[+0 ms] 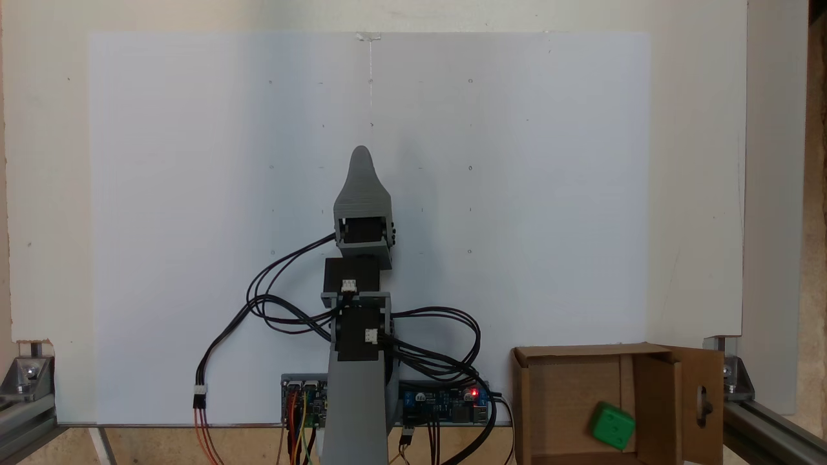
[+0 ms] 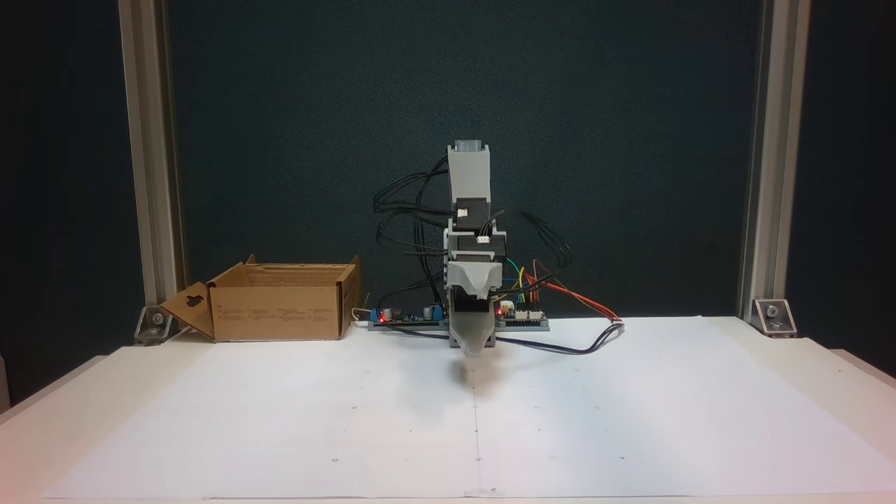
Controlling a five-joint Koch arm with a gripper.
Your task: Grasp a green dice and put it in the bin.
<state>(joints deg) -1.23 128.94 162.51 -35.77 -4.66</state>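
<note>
**Green dice sat in the bin, arm folded at centre**

And there it was: the green dice (image 1: 612,425) lay inside the bin (image 1: 530,394), tilted on a corner rather than flat, near the box's right inner wall as the fixed view from above showed it. Nothing touched the cube but cardboard. The bin stood at the lower right of that view, top flaps spread, and the flap with the oval handle cutout (image 1: 702,399) hung out to the right.

From the other fixed view the bin (image 2: 276,313) was at the left, at the back edge of the white paper sheet (image 2: 280,420), with the cutout flap splayed toward the left. The box walls hid the dice from that side.

The arm (image 1: 360,310) was drawn in over its base, well apart from the bin. The gripper (image 1: 361,155) pointed out over the sheet along the centre line, a single grey tapered tip showing from above. From the front the gripper (image 2: 474,348) hung low, just above the paper with a soft shadow under it, and showed two jaws, one above the other. The jaws lay one behind the other for the camera above, but the front view showed them parted. Nothing was seen between them.

Black cables (image 1: 278,303) looped out from the arm's joints. The controller boards (image 1: 446,403) lay behind the base, a red light glowing on them.
</note>
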